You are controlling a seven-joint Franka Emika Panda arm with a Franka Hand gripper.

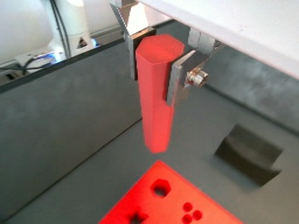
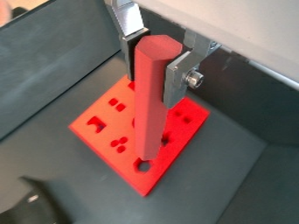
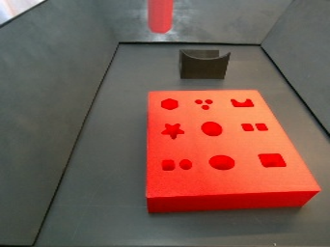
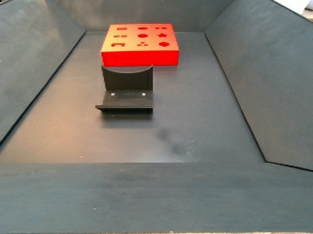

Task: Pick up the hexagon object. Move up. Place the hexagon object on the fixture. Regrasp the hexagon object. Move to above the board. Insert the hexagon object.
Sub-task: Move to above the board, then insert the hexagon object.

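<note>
**Claw clamped on bar, held high over bin**

Claw (image 1: 156, 63): silver plate fingers (image 1: 177, 74) closed onto the upper end of the bar, one plate on each side, seen in both wrist views (image 2: 158, 63). It hangs well above the floor. Neither side view shows the claw itself.

Bin floor (image 4: 184, 128): dark grey, with sloping dark walls on all sides. Bare apart from the two items standing on it.

Board (image 3: 222, 147): large flat bright red slab lying on the floor. Its top carries cut-outs: hexagon, star, circles, squares, oval and a notched shape. Also visible in a side view (image 4: 141, 44) at the far end of the bin, and in both wrist views (image 2: 117, 122) below the claw. In a wrist view (image 1: 158, 199) only one corner with a few cut-outs shows.

Bar (image 1: 156, 96): long slim red-pink hexagonal prism, gripped near its top and hanging upright, lower end free in the air. In a wrist view (image 2: 152, 105) it hangs over the board, its lower end lined up near a hole at the board's edge; whether it is exactly over that hole cannot be told. In a side view (image 3: 160, 14) only its blurred lower part enters at the upper edge, well above the floor and nearer the camera than the fixture.

Fixture (image 3: 203, 63): small dark block with a U-shaped notch on top, standing on the floor just beside one short end of the board, apart from it. Seen on its base plate in a side view (image 4: 126, 89) and in a wrist view (image 1: 249, 153). Nothing rests in the notch.
</note>
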